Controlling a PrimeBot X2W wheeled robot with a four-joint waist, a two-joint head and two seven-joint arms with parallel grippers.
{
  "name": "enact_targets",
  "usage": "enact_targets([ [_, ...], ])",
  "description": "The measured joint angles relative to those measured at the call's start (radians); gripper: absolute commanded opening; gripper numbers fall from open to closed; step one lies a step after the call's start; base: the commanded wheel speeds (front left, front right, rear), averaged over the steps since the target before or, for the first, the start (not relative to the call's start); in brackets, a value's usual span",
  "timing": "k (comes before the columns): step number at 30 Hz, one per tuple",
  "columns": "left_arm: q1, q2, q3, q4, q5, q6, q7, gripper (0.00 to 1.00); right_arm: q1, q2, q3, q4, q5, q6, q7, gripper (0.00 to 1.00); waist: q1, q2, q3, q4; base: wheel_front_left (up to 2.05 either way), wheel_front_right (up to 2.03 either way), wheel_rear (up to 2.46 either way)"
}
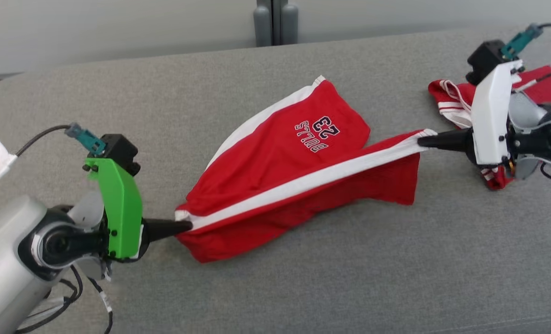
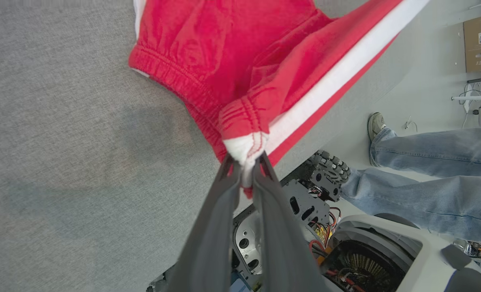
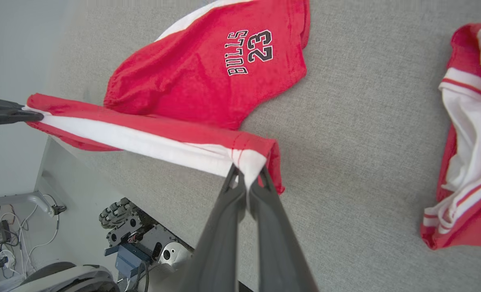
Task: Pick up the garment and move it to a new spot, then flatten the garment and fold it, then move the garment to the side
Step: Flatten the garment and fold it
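The garment is a pair of red shorts with a white side stripe and "BULLS 23" printed on one leg. It hangs stretched between my two grippers above the grey padded table. At the lower left, my left gripper is shut on the waistband end. My right gripper is shut on the leg hem at the stripe. The stripe is pulled taut between them, and the printed leg trails down onto the table behind it. The garment shows in the right wrist view, with my left gripper at the far left.
A second red and white garment lies bunched at the table's right, behind my right arm; it appears again as the bunched garment. A person's legs in jeans stand by the robot's base beyond the table's near edge.
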Motion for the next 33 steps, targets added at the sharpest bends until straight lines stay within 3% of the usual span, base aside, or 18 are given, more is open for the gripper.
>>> enact_targets([
  [15, -0.244, -0.165, 0.036, 0.187, -0.009, -0.010, 0.084, 0.00, -0.322, 0.194, -0.032, 0.419, -0.092, 0.000, 0.119, 0.00, 0.0000, 0.0000, 0.225, 0.123, 0.00, 0.00, 0.00],
  [27, -0.331, -0.258, 0.049, 0.345, 0.003, -0.047, 0.071, 0.00, -0.412, 0.298, -0.038, 0.632, -0.163, 0.000, 0.069, 0.00, 0.0001, 0.0000, 0.346, 0.217, 0.00, 0.00, 0.00],
  [28, -0.334, -0.264, 0.049, 0.355, 0.004, -0.051, 0.065, 0.16, -0.417, 0.306, -0.041, 0.644, -0.167, 0.000, 0.058, 0.19, 0.0001, 0.0000, 0.351, 0.221, 0.00, 0.00, 0.00],
  [29, -0.336, -0.268, 0.050, 0.363, 0.004, -0.052, 0.064, 0.62, -0.421, 0.312, -0.043, 0.652, -0.169, 0.000, 0.049, 0.60, 0.0001, 0.0000, 0.355, 0.224, 0.00, 0.00, 0.00],
  [30, -0.338, -0.272, 0.051, 0.370, 0.006, -0.056, 0.060, 1.00, -0.422, 0.318, -0.046, 0.662, -0.169, 0.000, 0.036, 1.00, 0.0000, 0.0000, 0.359, 0.226, 0.00, 0.00, 0.00],
  [33, -0.340, -0.272, 0.052, 0.391, 0.012, -0.066, 0.055, 1.00, -0.421, 0.327, -0.049, 0.680, -0.171, -0.001, 0.009, 1.00, 0.0001, 0.0000, 0.359, 0.227, 0.00, 0.00, 0.00],
])
